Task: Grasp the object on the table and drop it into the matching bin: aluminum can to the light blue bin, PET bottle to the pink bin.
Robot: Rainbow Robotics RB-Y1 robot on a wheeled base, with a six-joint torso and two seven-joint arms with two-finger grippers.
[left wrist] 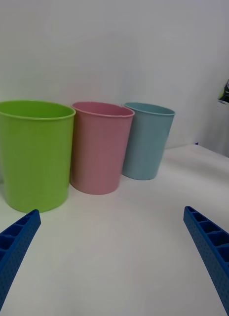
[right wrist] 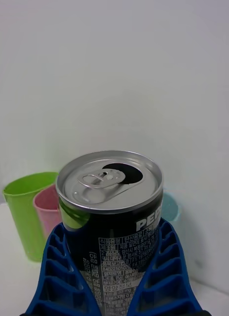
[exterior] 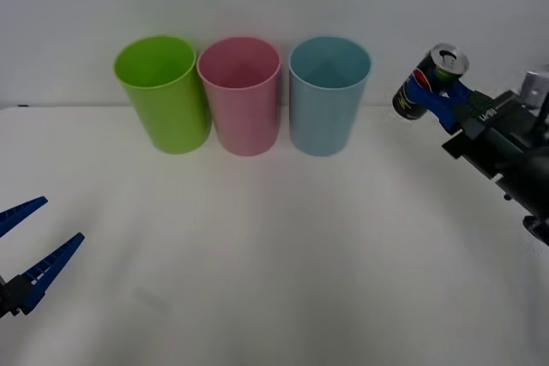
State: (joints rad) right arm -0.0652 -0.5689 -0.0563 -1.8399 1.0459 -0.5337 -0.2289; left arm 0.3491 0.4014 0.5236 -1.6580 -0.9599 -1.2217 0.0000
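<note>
The aluminum can [exterior: 431, 81] is raised off the table [exterior: 274, 246], clamped between the blue ribbed fingers of the right gripper [exterior: 435, 92] and tilted, to the right of the light blue bin [exterior: 328, 96] and apart from it, with its opened silver top [right wrist: 108, 180] showing in the right wrist view. The light blue bin stands at the right end of a close row along the back of the table, the pink bin [exterior: 241, 96] beside it in the middle and a lime green bin [exterior: 163, 92] on the left. The left gripper [exterior: 30, 246] hovers above the table's near left, fingers spread and holding nothing, well apart from the bins.
</note>
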